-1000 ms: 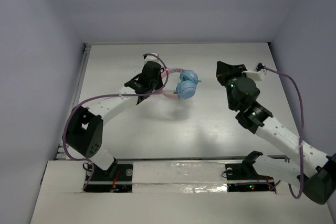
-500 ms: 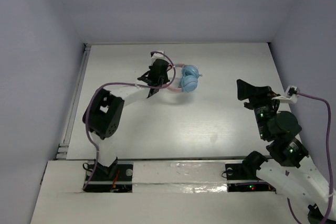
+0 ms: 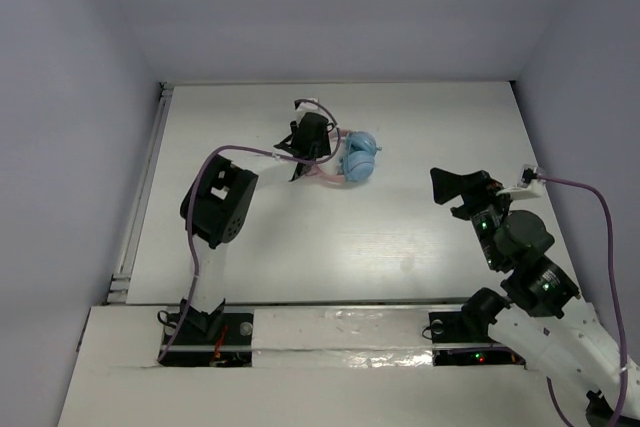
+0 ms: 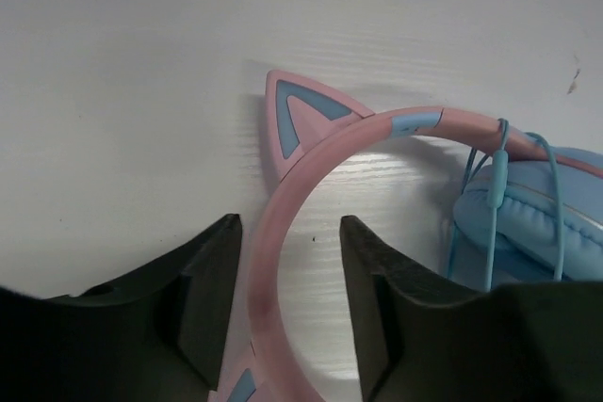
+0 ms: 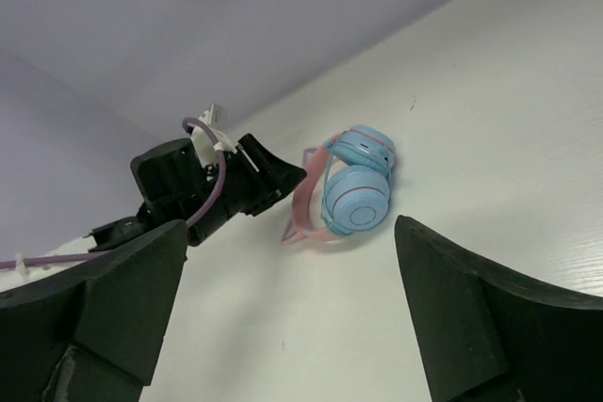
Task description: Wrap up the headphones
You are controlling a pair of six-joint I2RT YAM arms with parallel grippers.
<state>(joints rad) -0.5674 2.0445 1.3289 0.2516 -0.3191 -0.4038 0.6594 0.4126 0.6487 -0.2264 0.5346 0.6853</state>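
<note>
The headphones [image 3: 358, 159] lie on the white table toward the back, light-blue ear cups [image 5: 360, 197] stacked together and the thin pale-blue cable [image 4: 497, 176] looped round them. The pink headband [image 4: 377, 131] with its cat ear [image 4: 294, 120] runs between the fingers of my left gripper [image 3: 320, 157], close to the left finger [image 4: 203, 289]. That gripper [image 4: 287, 233] is open, with a gap on the band's right side. My right gripper [image 3: 452, 187] hangs wide open and empty, well right of the headphones [image 5: 349, 185], and its fingers [image 5: 122, 308] frame them from a distance.
Plain grey walls close the table at the back and both sides. A metal rail [image 3: 150, 167] runs along the table's left edge. The left arm's elbow [image 3: 215, 202] is folded up over the table's left middle. Purple cables [image 3: 590, 207] trail off both wrists.
The left jaws have parted from the headband they were pinching. The right gripper opened wide and its arm drew back to the near right. The left elbow folded in closer.
</note>
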